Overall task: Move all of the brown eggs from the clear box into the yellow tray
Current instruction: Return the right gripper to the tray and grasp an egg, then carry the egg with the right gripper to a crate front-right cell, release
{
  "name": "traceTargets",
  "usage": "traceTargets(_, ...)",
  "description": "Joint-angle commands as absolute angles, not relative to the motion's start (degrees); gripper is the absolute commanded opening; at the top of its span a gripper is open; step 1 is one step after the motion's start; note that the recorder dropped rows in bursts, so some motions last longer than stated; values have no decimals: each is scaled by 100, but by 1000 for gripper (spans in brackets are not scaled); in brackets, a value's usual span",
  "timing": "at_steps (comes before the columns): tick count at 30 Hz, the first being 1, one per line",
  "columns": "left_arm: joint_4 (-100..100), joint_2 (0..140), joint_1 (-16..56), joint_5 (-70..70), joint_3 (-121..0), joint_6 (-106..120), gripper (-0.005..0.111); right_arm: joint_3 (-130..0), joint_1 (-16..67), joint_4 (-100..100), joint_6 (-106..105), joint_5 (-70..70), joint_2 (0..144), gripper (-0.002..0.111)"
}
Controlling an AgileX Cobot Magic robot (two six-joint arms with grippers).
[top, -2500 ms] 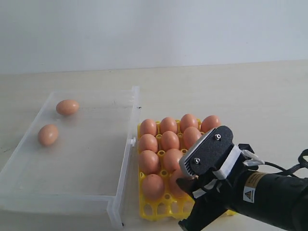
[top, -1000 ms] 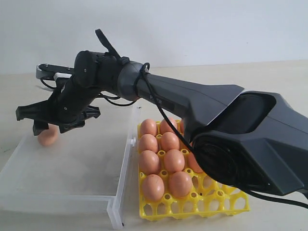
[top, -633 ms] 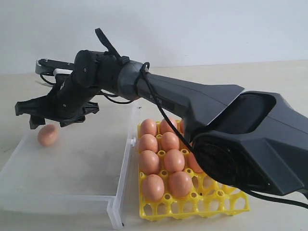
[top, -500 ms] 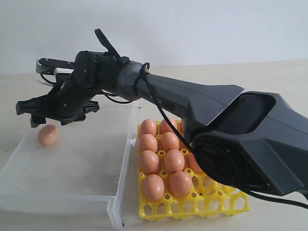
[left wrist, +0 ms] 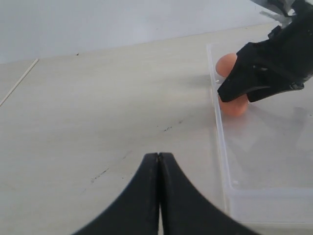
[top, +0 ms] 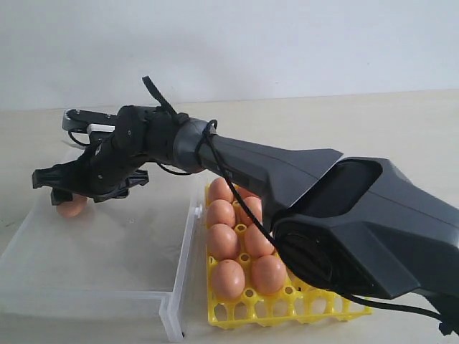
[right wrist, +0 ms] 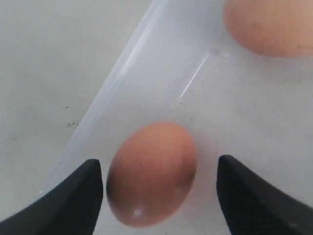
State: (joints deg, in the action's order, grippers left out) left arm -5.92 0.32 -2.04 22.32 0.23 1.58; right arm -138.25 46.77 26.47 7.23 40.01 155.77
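So the brown egg being gone after is smooth, oval and light orange-brown, with a little shine spot near one end and a couple of faint dark specks. It lies on its side on the floor of the clear box, in the far left corner as the exterior view sees it, close beside the box's side wall.

The right gripper is spread wide with one finger on each side of that egg. One finger is very near the shell and the other stands well off. Neither one touches it, so nothing is grasped. A second egg sits further along the same wall, apart from the first.

Room-wise, that wall is the tight spot, since the nearer finger comes down between it and the shell. From the egg across to the yellow tray, the box floor is open plastic. The tray sits just beside the box's right wall. Its eggs fill the cups I can see except the front row, whose cups show open. The right arm stretches over the tray and hides its back part.

The left gripper is clenched, fingers pressed together, holding nothing. It's over the bare table outside the box.
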Motion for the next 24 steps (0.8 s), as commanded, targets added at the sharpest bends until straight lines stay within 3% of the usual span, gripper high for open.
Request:
traceTargets(1,-578,0,-171,2179,0,129,0,-14269,4667,2811,708,4057,15829,63)
traceTargets(4,-578,0,-171,2179,0,129,0,-14529,4667,2859,708,4284,15971,45)
traceTargets(8,-578,0,-171,2179,0,129,0,-14624,4657,2860,547,4487,15993,0)
traceTargets(17,-578,0,-171,2179,0,129,0,-14533,4634,835,346,4500,15318,0)
traceTargets(24,-578,0,-171,2179,0,129,0,-13165,4564,469,115,4179,14138,0)
